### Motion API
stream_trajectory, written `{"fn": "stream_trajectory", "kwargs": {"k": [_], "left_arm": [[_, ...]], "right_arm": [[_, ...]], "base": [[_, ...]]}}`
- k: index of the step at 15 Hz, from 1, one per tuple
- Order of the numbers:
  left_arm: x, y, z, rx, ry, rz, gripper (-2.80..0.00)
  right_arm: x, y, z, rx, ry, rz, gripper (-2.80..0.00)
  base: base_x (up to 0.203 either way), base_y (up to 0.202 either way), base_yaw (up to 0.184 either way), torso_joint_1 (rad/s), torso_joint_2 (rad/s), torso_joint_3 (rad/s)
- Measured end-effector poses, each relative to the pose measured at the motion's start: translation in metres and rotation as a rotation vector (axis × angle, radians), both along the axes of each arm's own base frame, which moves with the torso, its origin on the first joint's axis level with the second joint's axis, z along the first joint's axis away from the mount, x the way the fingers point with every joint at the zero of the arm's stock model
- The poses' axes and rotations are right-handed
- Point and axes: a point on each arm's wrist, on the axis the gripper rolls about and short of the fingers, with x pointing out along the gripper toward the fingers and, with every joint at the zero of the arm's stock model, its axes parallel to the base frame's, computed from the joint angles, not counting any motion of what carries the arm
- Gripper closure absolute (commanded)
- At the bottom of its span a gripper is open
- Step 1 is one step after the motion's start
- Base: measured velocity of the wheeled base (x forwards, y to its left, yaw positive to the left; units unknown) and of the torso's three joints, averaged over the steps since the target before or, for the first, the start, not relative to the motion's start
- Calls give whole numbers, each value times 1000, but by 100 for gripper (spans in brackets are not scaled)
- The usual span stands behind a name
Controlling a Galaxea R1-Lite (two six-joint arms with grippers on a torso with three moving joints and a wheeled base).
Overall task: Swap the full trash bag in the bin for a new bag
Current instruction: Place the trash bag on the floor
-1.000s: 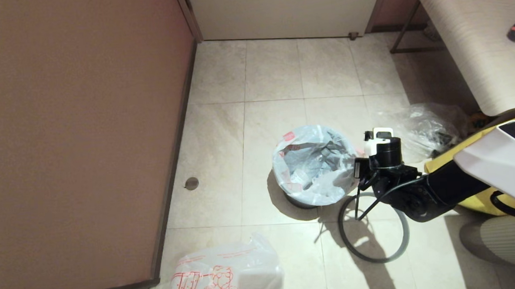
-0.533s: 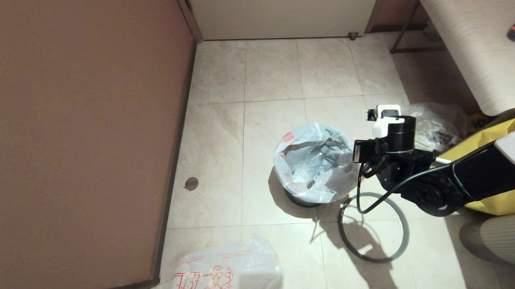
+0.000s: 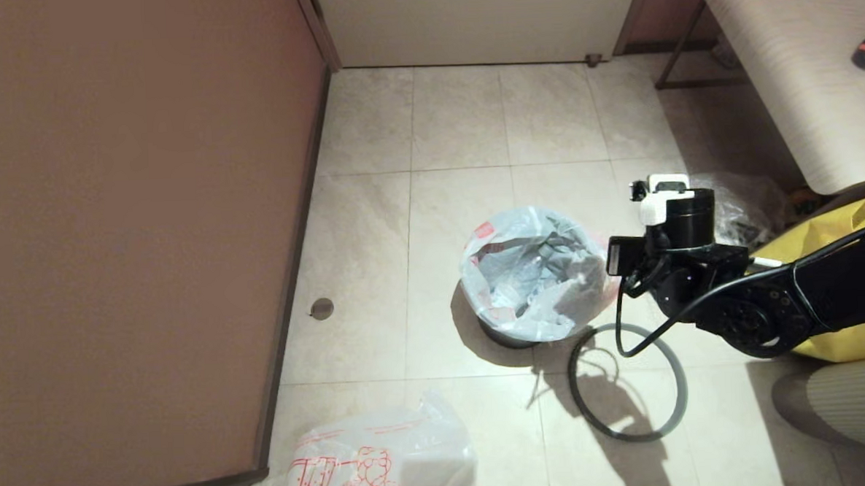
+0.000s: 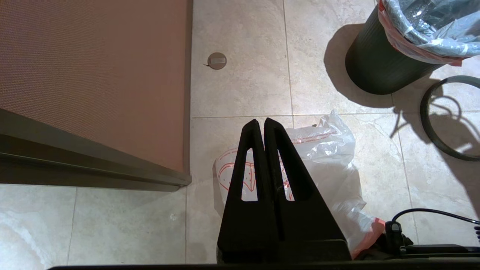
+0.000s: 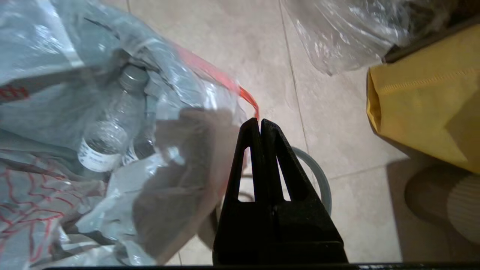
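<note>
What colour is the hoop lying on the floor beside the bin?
Grey; the hoop shows best in the head view, flat on the tiles beside the bin.

Beige tiled floor [image 3: 456,118], black bin [image 4: 378,67] standing on it, grey hoop [image 3: 663,419] flat beside, printed new bag [image 3: 383,460], yellow tote [image 3: 856,330]

Pale beige stone tiles [image 3: 456,125] cover the floor, with thin grout lines between them. A wide reddish-brown panel [image 3: 133,234] with a dark edge fills the left side. Beside it, a small round metal disc [image 3: 322,308] sits in the floor. A light door [image 3: 477,18] closes the far end, and a pale wood-grain table [image 3: 797,66] on dark legs stands at the right.
</note>
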Motion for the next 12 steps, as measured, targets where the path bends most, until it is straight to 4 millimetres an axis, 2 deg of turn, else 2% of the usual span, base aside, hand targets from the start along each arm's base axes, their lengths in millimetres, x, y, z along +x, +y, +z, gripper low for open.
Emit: {"fn": "stream_trajectory", "kwargs": {"k": [7,9,10,12], "left_arm": [[0,0,0,0,0,0,0],[0,0,0,0,0,0,0],[0,0,0,0,0,0,0],[0,0,0,0,0,0,0]], "right_arm": [[23,-51,-4,28,214,71,0],[28,-55,-6,7,264,102,0],[32,-55,-5,-6,261,103,-280],[37,-54,-4,-54,260,117,-280]], "base": [[0,0,0,0,0,0],[0,0,0,0,0,0],[0,0,0,0,0,0],[0,0,0,0,0,0]]}}
